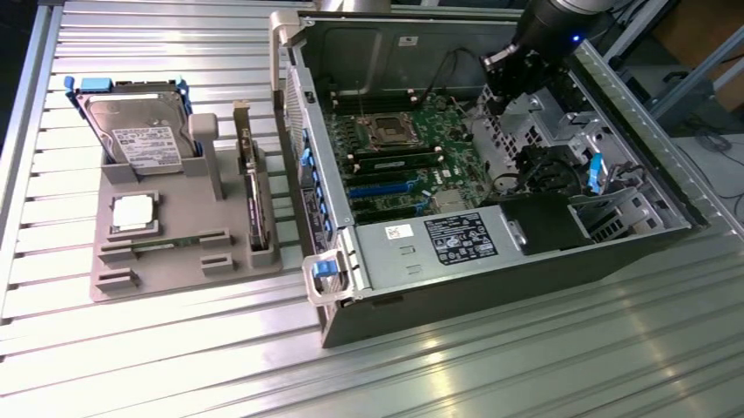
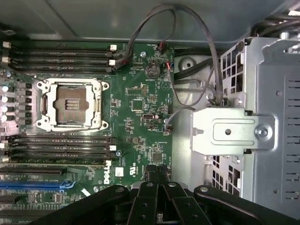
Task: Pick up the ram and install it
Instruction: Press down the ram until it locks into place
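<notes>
The open computer case (image 1: 348, 287) is entered from above, where the side panel is off. Over the motherboard (image 2: 140, 108) free room is found around the empty CPU socket (image 2: 70, 104) and above the memory slots (image 2: 61, 146). Toward the exterior view's right, passage is narrowed by the metal drive cage (image 2: 262, 93) and its bracket (image 2: 232, 132). Looped black cables (image 2: 206, 42) are strung across the board's edge. The power supply (image 1: 454, 239) blocks the case's near end.

an open pc case (image 1: 489, 261) lies on the slatted table (image 1: 163, 366). left of it, a grey tray (image 1: 174, 261) holds a hard drive (image 1: 139, 139), cpu (image 1: 134, 212) and card (image 1: 253, 187).
</notes>
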